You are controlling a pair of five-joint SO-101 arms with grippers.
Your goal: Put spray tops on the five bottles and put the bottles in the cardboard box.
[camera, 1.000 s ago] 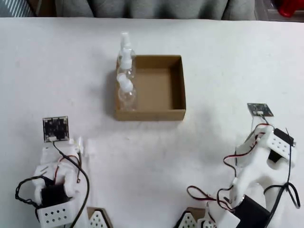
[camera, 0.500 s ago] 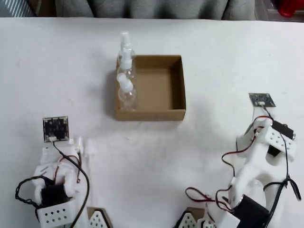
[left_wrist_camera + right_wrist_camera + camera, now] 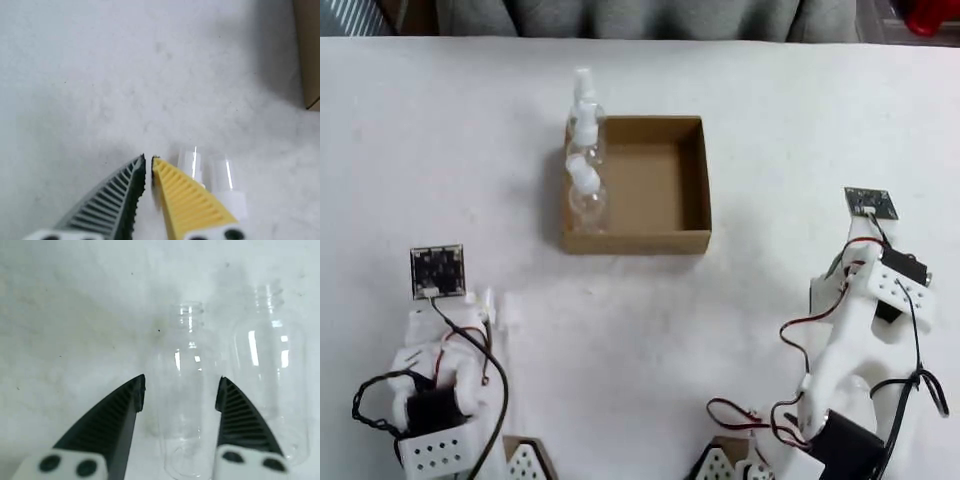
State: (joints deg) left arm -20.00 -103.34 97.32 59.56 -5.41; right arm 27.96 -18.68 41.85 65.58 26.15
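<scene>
High view: box (image 3: 635,242) mid-table, with three capped bottles (image 3: 586,190) upright inside along one wall. Right wrist view: right gripper (image 3: 181,384), jaws apart, straddling an uncapped bottle (image 3: 187,355) lying on the table (image 3: 60,300), with a second bottle (image 3: 270,365) just beside. Left wrist view: left gripper (image 3: 148,160), jaws together, empty, with two spray tops (image 3: 192,160) just beside it.

light: bright, even | shadows: soft | glare: glints on bottles (image 3: 186,370)

White printed arms (image 3: 850,340) carry red and black cables (image 3: 798,325); the left hand (image 3: 148,165) has one yellow ridged finger (image 3: 185,200).
</scene>
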